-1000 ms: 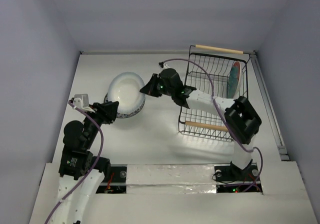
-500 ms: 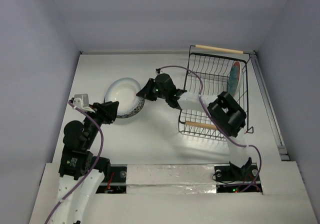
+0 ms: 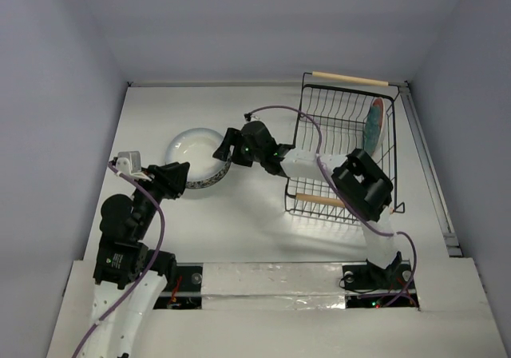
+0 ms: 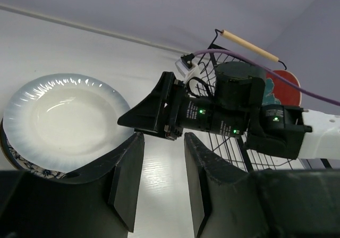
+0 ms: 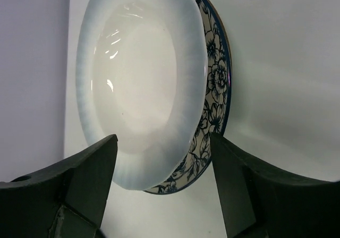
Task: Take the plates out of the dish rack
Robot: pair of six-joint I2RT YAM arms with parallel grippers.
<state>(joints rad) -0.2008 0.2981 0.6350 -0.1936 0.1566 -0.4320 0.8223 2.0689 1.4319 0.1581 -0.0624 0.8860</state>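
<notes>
Lying on the floral plate (image 5: 215, 84), the pale plate (image 5: 138, 84) sits between the left gripper (image 4: 163, 138) and right gripper (image 5: 163, 139), both spread-fingered, seemingly not touching it.

Glossy, smooth-glazed pale ceramic plate (image 5: 138, 89) catches the light above a glazed blue floral white plate (image 5: 215, 78); black metal wire dish rack (image 3: 343, 106) carries bare light wooden rod handles (image 3: 349, 78); the white surface (image 3: 239, 222) looks matt.

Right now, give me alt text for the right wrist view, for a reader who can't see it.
A pale plate lies stacked on a blue floral plate on a white table. The open right gripper frames the bottom of the view, one dark finger at each side of the stack.
</notes>
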